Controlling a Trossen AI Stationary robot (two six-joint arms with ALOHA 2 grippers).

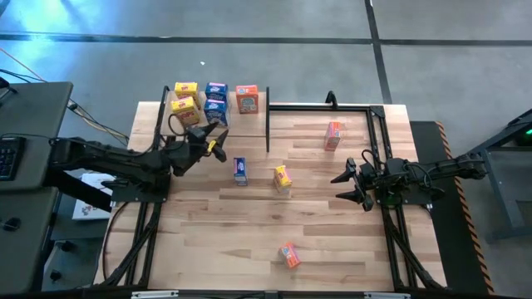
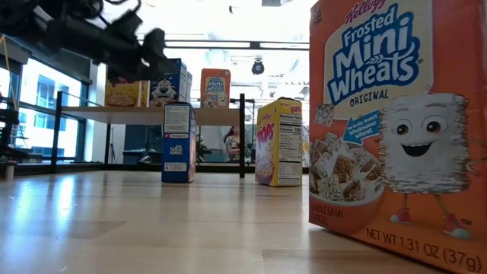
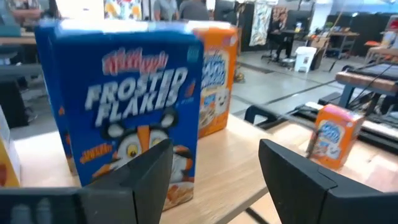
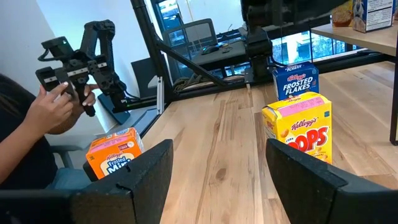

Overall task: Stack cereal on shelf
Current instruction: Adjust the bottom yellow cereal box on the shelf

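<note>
Nine small cereal boxes: five on the shelf (image 1: 249,117), four on the table (image 1: 249,224). They look light, stiff but crushable cardboard with slick printed faces; my guess is a gentle pinch across the two narrow sides, near mid-height, holds best. Left gripper (image 1: 214,143) hovers at the shelf's near edge, fingers spread, nothing held; a blue Frosted Flakes box (image 3: 127,106) stands just ahead of its fingertips, an orange box (image 3: 217,81) beyond that. Right gripper (image 1: 351,184) waits over the table, fingers spread, empty. Ahead of it stand a yellow box (image 4: 298,134) and a blue box (image 4: 295,81); an orange box (image 4: 115,155) lies off to one side, well apart.
</note>
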